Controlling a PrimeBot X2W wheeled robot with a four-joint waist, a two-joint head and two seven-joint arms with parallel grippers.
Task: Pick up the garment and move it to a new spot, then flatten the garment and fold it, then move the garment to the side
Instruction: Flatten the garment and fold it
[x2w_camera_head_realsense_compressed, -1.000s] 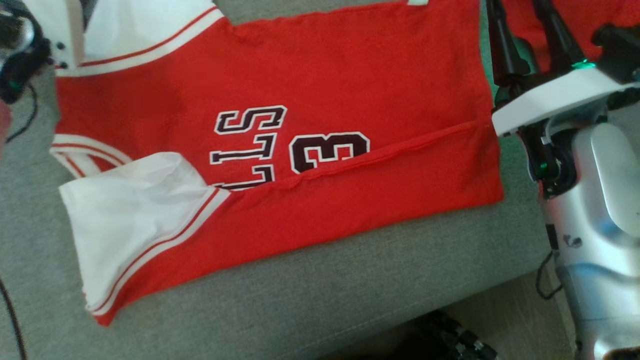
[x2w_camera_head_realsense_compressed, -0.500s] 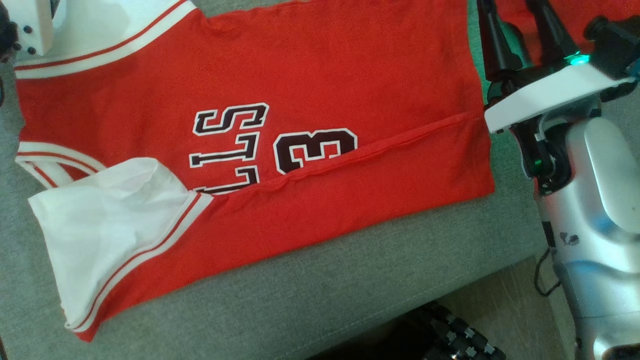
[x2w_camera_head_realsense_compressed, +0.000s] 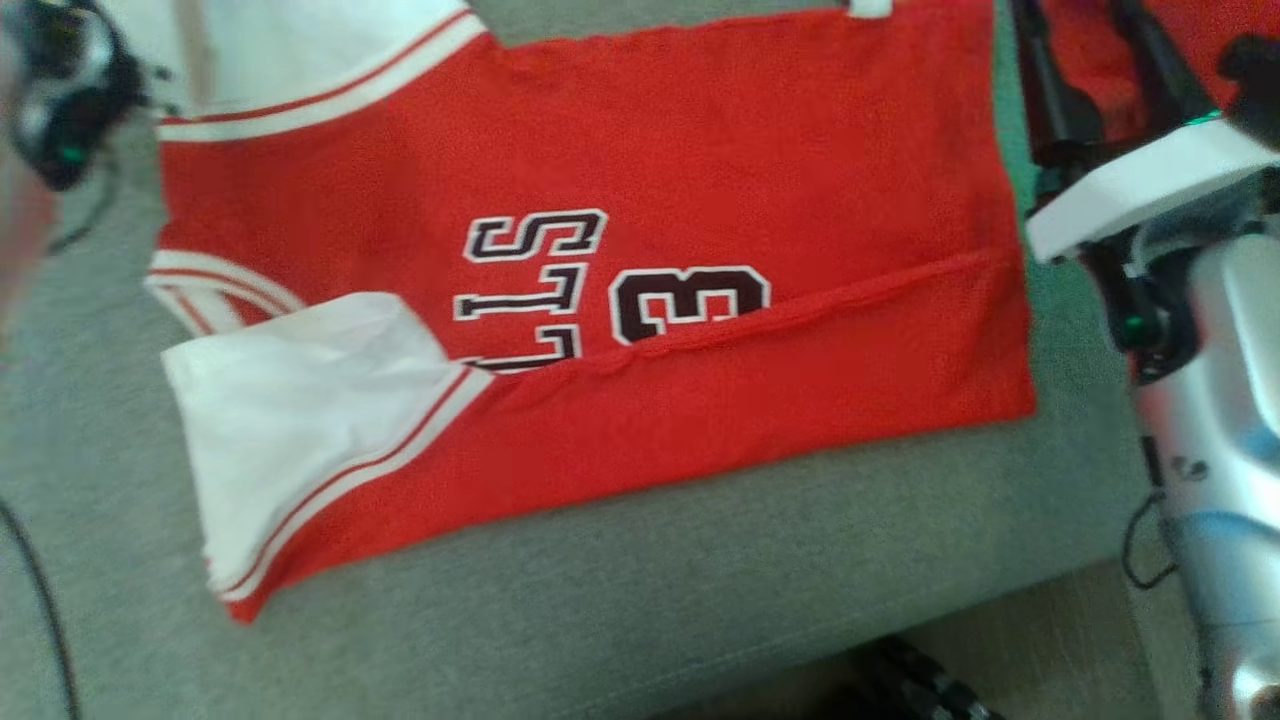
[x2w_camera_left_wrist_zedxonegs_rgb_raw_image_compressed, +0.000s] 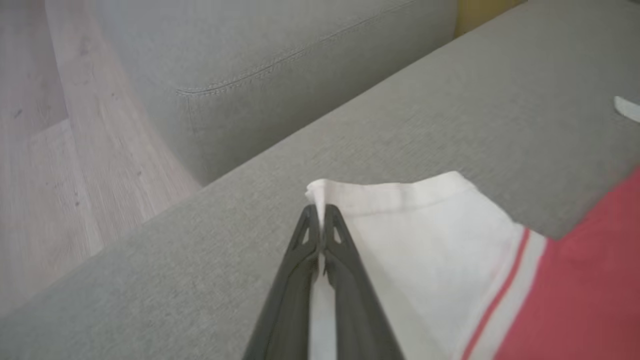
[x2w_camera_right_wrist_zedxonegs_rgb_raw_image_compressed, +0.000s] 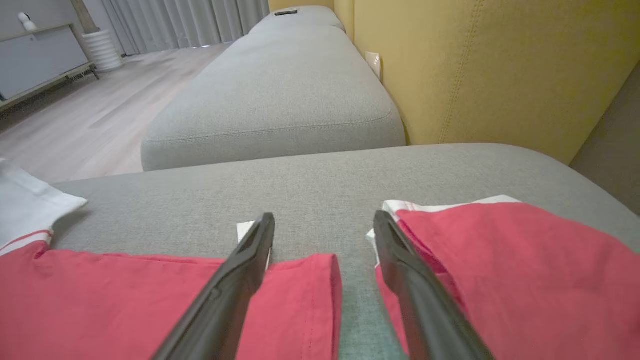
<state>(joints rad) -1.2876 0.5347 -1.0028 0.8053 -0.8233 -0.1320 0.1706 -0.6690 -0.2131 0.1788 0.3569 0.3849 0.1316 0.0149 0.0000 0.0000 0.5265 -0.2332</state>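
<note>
Red jersey (x2w_camera_head_realsense_compressed: 760, 140) with white sleeves lies flat on the grey sofa cushion (x2w_camera_head_realsense_compressed: 700, 590), long axis running 9 to 3 o'clock in your head view. Your left gripper (x2w_camera_left_wrist_zedxonegs_rgb_raw_image_compressed: 320, 212) is pinched shut on the corner of the far white sleeve (x2w_camera_left_wrist_zedxonegs_rgb_raw_image_compressed: 425, 235) at 10 o'clock. Your right gripper (x2w_camera_right_wrist_zedxonegs_rgb_raw_image_compressed: 324, 225) stands open over the hem corner (x2w_camera_right_wrist_zedxonegs_rgb_raw_image_compressed: 310, 285) at 2 o'clock, so the fold probably draws both toward 6 o'clock.

Matt red cloth garment (x2w_camera_head_realsense_compressed: 760, 150) (white sleeves smoother), coarse grey woven sofa (x2w_camera_head_realsense_compressed: 700, 580), pale wood floor (x2w_camera_left_wrist_zedxonegs_rgb_raw_image_compressed: 45, 175), matt dark plastic left hand (x2w_camera_left_wrist_zedxonegs_rgb_raw_image_compressed: 319, 214)
</note>
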